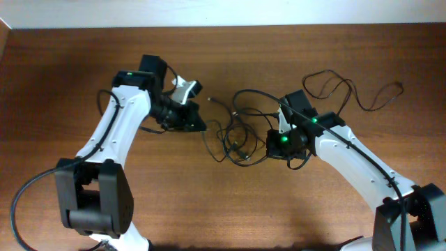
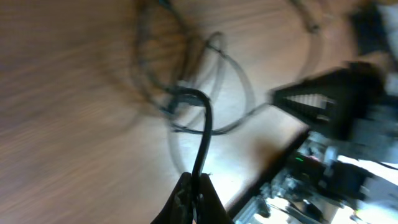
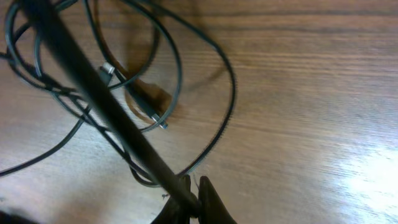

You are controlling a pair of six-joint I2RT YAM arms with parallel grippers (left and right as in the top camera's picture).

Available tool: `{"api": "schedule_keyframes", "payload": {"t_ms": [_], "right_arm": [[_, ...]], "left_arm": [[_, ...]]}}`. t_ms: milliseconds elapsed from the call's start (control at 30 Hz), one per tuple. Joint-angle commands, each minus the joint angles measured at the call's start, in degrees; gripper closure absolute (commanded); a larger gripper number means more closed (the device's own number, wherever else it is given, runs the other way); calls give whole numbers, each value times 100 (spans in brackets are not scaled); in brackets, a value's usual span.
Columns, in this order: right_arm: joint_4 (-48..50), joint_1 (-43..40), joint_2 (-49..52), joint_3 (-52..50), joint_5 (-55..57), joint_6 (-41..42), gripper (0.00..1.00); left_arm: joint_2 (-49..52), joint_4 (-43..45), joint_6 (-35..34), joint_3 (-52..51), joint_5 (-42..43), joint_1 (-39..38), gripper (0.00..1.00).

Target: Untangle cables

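Table: brown wooden table [image 1: 230, 209], seen from overhead with both arms reaching toward its middle.
Cables: thin black cables [image 1: 235, 143] lie in a knotted heap at the centre of the overhead frame, between the two grippers. One strand runs on behind the right arm and ends in a loose, open loop [image 1: 352, 94] at the upper right.
Left gripper: the left gripper [image 1: 201, 126] sits just left of the heap, slightly above centre in the overhead frame.
Left fingers: in the left wrist view the fingertips [image 2: 194, 190] at the bottom edge are pressed together, pinching a single black cable [image 2: 204, 134]. It rises from them and bends over into the blurred tangle above.
Right gripper: the right gripper [image 1: 273, 145] is at the right edge of the heap, touching it.
Right fingers: in the right wrist view the fingertips [image 3: 194, 198] at bottom centre are closed on a black cable [image 3: 93, 87]. It runs diagonally up to the upper left corner, blurred and close to the lens.
Plugs: two small metal-tipped plug connectors [image 3: 109, 70] [image 3: 159, 122] lie on the wood left of centre in the right wrist view, inside the loops.
Large loop: one strand [image 3: 231, 93] arcs from the top centre down to the right fingertips.
Sharpness: the left wrist view is heavily blurred, so the tangle's crossings cannot be told there.
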Motion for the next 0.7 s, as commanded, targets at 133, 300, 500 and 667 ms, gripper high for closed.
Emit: {"api": "schedule_keyframes", "payload": {"t_ms": [133, 300, 500, 667], "right_arm": [[192, -31, 13, -197, 531, -39, 96], [199, -37, 216, -225, 1038, 153, 96], [380, -90, 1185, -225, 1593, 153, 96], [431, -278, 1578, -223, 1591, 151, 96]], "left_arm": [[-37, -118, 109, -42, 4223, 146, 100], [-39, -514, -1025, -39, 4854, 321, 100], [-42, -1419, -1143, -39, 4854, 686, 100], [-42, -1663, -1145, -39, 4854, 1189, 100]]}}
